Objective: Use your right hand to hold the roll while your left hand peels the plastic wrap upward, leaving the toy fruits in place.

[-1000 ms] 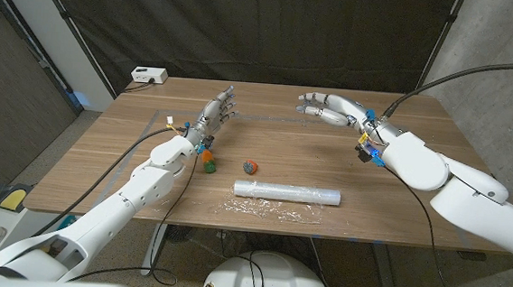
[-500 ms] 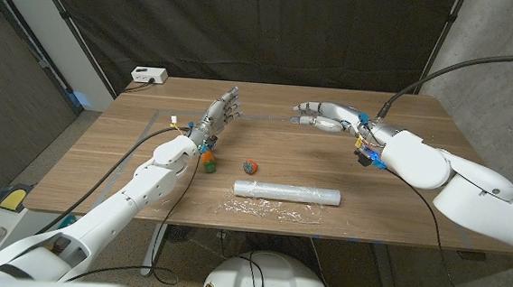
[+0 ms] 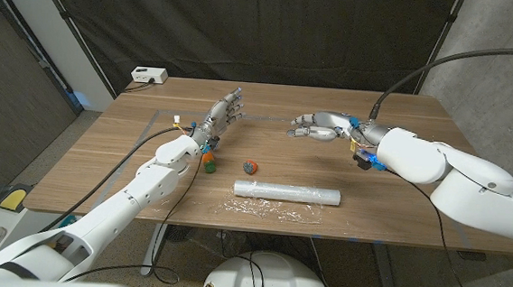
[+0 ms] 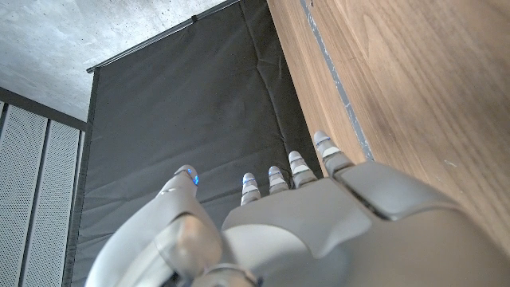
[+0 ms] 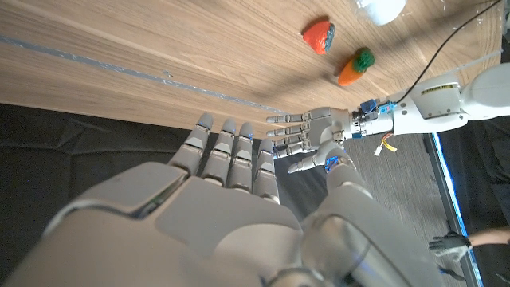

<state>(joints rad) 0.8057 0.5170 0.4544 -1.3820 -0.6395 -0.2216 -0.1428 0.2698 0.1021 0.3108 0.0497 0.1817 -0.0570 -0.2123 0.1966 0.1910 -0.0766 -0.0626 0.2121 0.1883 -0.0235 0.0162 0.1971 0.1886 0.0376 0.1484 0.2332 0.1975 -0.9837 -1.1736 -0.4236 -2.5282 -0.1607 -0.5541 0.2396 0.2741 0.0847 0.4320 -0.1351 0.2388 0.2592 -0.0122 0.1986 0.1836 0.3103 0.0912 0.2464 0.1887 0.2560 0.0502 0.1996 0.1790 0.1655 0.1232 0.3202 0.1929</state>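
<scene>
The roll [image 3: 286, 194] lay with its long axis from 9 to 3 o'clock near the table's [image 3: 387, 220] front edge, at about 7 o'clock from the empty, loosely spread fingers of the right hand [image 3: 316, 126], while the left hand [image 3: 221, 116], also empty with fingers extended, hovered above the table with the roll at its 5 o'clock.

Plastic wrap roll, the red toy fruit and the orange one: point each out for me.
plastic wrap roll [image 3: 286, 194], head view, middle of the tube.
red toy fruit [image 3: 250, 167], head view, its top.
orange toy fruit [image 5: 351, 69], right wrist view, its orange body below the green tip.
</scene>
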